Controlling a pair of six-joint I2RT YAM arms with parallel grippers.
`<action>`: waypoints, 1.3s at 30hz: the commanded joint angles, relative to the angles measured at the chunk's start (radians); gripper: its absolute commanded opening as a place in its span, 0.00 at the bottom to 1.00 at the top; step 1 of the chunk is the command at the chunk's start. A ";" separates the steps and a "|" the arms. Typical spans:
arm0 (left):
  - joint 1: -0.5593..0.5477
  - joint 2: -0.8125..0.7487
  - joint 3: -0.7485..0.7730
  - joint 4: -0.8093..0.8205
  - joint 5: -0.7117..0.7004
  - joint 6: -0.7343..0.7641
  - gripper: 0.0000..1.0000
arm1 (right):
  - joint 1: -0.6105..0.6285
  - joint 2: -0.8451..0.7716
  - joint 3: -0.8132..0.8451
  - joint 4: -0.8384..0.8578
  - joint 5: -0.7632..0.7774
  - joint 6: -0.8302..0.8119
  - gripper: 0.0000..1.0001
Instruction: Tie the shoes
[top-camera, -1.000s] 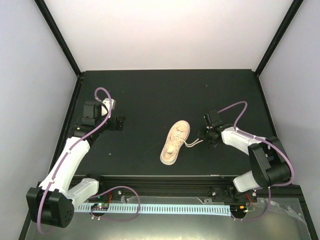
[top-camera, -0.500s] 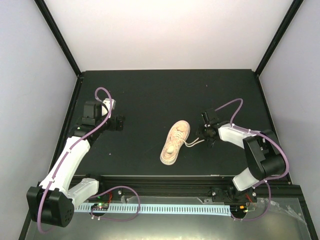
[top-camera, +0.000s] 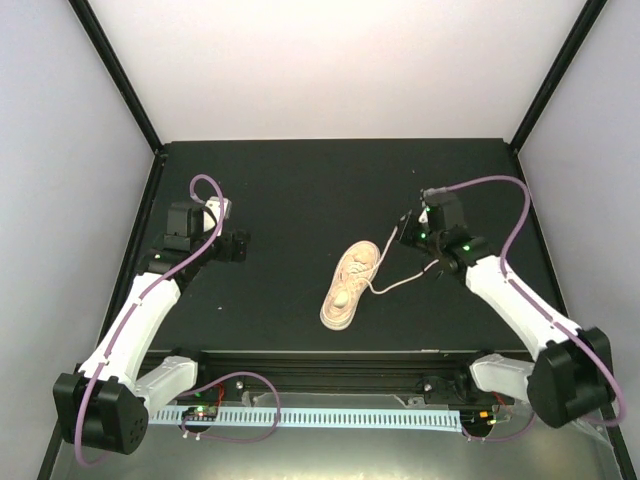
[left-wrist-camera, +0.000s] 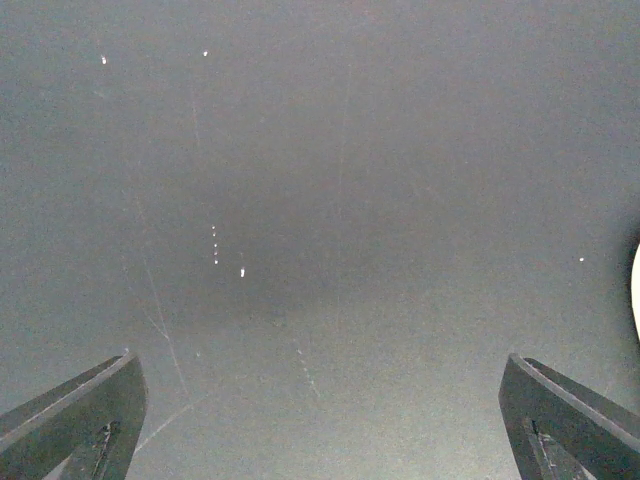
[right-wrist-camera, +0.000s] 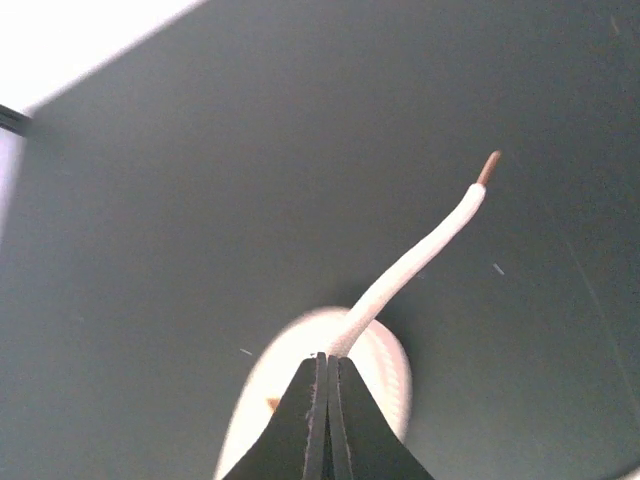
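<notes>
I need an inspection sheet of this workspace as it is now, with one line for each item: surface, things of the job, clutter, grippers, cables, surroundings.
Surface: black table; fine scratches and pale specks show in the left wrist view.
Job's things: one beige-pink sneaker lies near the middle; a cream lace runs loose out of it to the right.
Clutter: nothing seen.
Grippers: right gripper shut on the lace, whose tip sticks out past the fingers; left gripper open, holding nothing, well apart from the sneaker.
Cables: left purple cable and right purple cable each loop over their own arm, clear of the sneaker.
Surroundings: pale walls on three sides, black frame posts.
</notes>
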 joint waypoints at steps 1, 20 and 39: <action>0.006 0.002 0.009 -0.002 -0.010 0.013 0.99 | 0.011 -0.064 0.071 0.033 -0.062 -0.038 0.02; -0.059 -0.086 0.009 -0.088 -0.036 -0.113 0.98 | 0.504 0.297 0.353 0.079 -0.012 0.022 0.35; -0.674 0.118 -0.103 0.219 0.048 -0.616 0.85 | 0.149 -0.270 -0.065 -0.139 0.068 -0.081 1.00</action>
